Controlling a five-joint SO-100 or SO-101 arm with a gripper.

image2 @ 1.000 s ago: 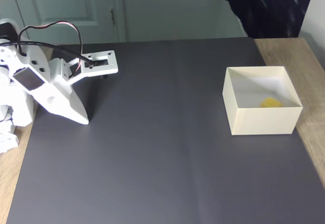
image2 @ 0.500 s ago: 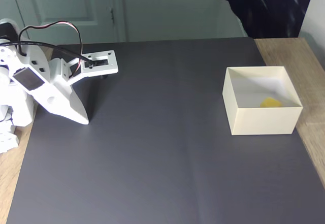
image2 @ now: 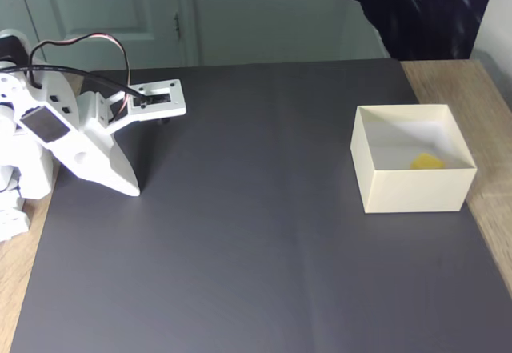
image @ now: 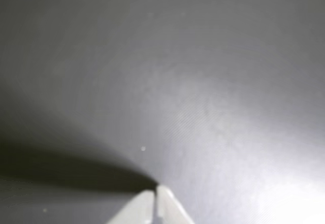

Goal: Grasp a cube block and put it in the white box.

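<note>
One cube point(image2: 426, 162) is seen already inside the box point(image2: 410, 190), far right in the fixed view, well apart from the gripper point(image: 155, 191), which is pressed together, empty, parked at left.

At the left edge of the fixed view, the arm point(image2: 76, 141) is built of white plastic shells with small dark screw holes and one grey square panel. Red and black cables point(image2: 76, 45) loop over its top. In the wrist view, the hand point(image: 156, 191) shows two pale tapered fingertips at the bottom edge.
</note>
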